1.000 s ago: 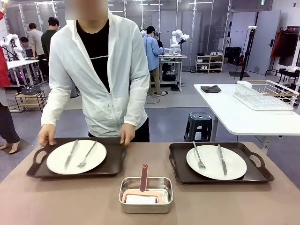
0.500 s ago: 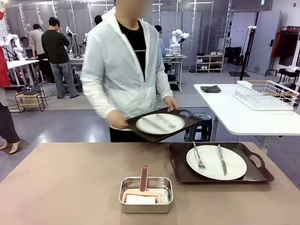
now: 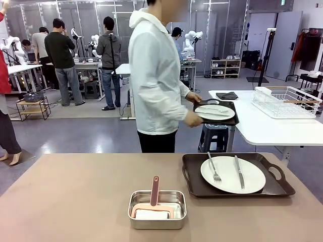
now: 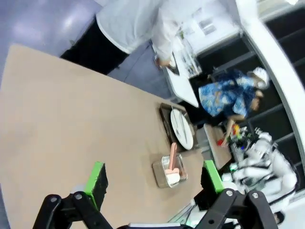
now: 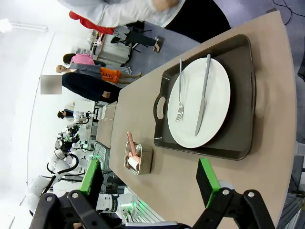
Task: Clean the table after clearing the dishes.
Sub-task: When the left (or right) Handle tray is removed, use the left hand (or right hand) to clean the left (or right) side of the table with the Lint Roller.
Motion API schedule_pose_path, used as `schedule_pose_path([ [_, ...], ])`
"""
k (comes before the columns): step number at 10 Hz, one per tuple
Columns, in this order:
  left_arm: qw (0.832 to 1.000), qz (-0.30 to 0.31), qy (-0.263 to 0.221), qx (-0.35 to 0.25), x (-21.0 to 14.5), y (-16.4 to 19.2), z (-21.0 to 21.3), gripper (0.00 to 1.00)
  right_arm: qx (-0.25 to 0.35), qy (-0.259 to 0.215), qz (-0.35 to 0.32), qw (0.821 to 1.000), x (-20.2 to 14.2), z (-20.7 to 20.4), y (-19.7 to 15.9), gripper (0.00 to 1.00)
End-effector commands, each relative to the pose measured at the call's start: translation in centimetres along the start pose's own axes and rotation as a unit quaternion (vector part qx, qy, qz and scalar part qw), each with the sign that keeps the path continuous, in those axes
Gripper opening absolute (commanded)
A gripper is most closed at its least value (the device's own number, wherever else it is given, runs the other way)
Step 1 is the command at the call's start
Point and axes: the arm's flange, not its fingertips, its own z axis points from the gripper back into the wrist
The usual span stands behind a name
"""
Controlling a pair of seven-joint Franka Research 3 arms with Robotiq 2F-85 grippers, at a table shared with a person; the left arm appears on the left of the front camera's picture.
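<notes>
One of the dishes stands on the table (image 3: 75, 201) at the right: a white plate (image 3: 252, 177) with fork and knife on a dark tray (image 3: 192, 176). A person behind the table holds a second tray with plate (image 3: 216, 112) in both hands, over the edge of a white side table. The left wrist view looks down on the table (image 4: 62, 124) and the far tray (image 4: 180, 128), with my left gripper (image 4: 155, 177) open and high above it. My right gripper (image 5: 148, 181) is open too, above the table near the tray (image 5: 209, 148) and its plate (image 5: 214, 95).
A small steel pan (image 3: 157, 209) holding a pink-handled white roller sits at the table's front centre. The white side table (image 3: 262, 128) at back right carries a wire rack (image 3: 287, 102) and a dark cloth. A stool stands beside it. People stand farther back.
The person lifted the left tray with its plate off the table, turned and carried it rightward to the white side table. Both grippers stay open.
</notes>
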Motion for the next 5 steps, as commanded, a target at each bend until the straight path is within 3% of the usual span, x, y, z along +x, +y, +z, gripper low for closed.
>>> schedule_pose_path([
  [1,0.992,-0.1,0.083,0.0,3.3,-2.8,-3.7,1.0,0.001,0.0,0.0,1.0,-0.2,0.2,0.1,1.0],
  [3,0.96,-0.185,0.21,-0.012,7.0,-6.5,-10.7,1.0,0.001,0.0,0.0,1.0,-0.2,0.2,0.1,1.0],
  [5,0.926,-0.228,0.299,-0.031,7.9,-9.5,-17.5,1.0,0.001,0.0,0.0,1.0,-0.2,0.2,0.1,1.0],
])
